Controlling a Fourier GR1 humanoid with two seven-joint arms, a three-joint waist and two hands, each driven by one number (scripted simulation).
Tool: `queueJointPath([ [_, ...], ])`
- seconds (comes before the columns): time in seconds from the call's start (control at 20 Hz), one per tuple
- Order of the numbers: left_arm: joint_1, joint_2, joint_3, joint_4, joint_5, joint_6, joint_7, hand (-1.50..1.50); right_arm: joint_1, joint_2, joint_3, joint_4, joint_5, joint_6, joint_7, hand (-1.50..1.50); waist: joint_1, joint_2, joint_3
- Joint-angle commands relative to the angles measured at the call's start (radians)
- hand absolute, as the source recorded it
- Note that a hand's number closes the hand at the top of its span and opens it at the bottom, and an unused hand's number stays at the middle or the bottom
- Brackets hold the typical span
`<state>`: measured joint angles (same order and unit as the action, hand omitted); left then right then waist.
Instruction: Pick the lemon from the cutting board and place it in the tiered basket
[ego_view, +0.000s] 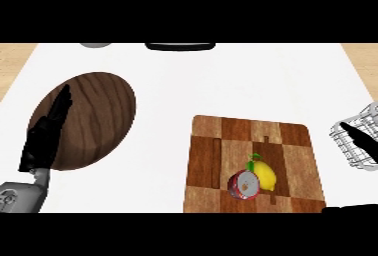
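The yellow lemon with a green leaf lies on the checkered wooden cutting board, towards its near end. A red round can-like object touches the lemon's left side. The white wire tiered basket shows at the right edge, partly cut off. My right hand enters at the lower right corner; one straight black finger reaches up in front of the basket. It holds nothing and is apart from the lemon. My left hand rests open at the left, fingers up, over a dark oval wooden board.
The dark oval wooden board lies on the white counter at the left. A grey object and a black object peek in at the counter's far edge. Light wood floor shows beyond both side edges.
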<state>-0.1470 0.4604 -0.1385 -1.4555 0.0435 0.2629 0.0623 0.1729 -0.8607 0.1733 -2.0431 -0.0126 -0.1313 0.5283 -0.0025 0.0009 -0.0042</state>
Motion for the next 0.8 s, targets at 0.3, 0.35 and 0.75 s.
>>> queueJointPath([
  [0.3, -0.020, -0.014, 0.034, 0.056, -0.006, -0.060, -0.034, 0.00, -0.380, 0.092, 0.179, 0.004, 0.080, 0.120, 0.554, -1.50, 0.020, 0.002, 0.003],
  [0.35, -0.029, -0.031, 0.034, 0.064, -0.023, -0.035, -0.045, 0.00, -0.379, 0.102, 0.200, -0.024, 0.075, 0.130, 0.618, -1.50, 0.016, 0.001, 0.003],
  [0.75, -0.020, -0.068, 0.020, 0.034, -0.076, -0.003, -0.023, 0.00, -0.503, 0.232, 0.310, 0.173, 0.113, 0.205, 0.696, -1.50, 0.014, 0.001, 0.003],
])
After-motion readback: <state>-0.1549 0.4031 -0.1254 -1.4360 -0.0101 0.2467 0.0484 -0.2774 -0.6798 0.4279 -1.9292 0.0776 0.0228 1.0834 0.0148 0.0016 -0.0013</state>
